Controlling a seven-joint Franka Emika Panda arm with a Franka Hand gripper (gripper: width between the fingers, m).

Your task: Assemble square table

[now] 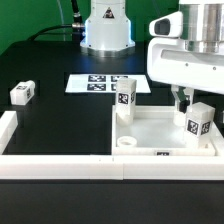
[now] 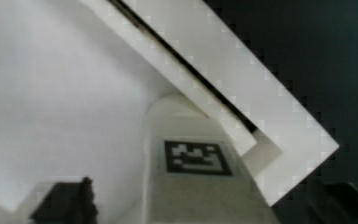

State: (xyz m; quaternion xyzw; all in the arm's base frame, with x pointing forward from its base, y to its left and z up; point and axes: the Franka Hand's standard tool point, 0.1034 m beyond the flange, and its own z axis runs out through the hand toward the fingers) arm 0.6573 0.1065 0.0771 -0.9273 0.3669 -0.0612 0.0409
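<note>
The fingers (image 1: pixel 181 100) are dark, narrow and spread. In the wrist view one finger (image 2: pixel 64 200) is clear of the right leg (image 2: pixel 197 150) and pinches nothing. They hang just above the tabletop (image 1: pixel 160 138), a smooth white plastic square tray with a raised rim, lying on the matte black worktop (image 1: pixel 60 120). The right leg (image 1: pixel 198 122), a short white tagged block, stands upright at the tabletop's corner toward the exterior view's right. The far leg (image 1: pixel 125 98) stands upright at its far corner. A round socket (image 1: pixel 127 143) sits at the near corner. The loose leg (image 1: pixel 22 93) lies well apart from the tabletop.

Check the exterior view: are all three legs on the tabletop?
No: the loose leg lies on the black table, off the tabletop, at that view's left.
</note>
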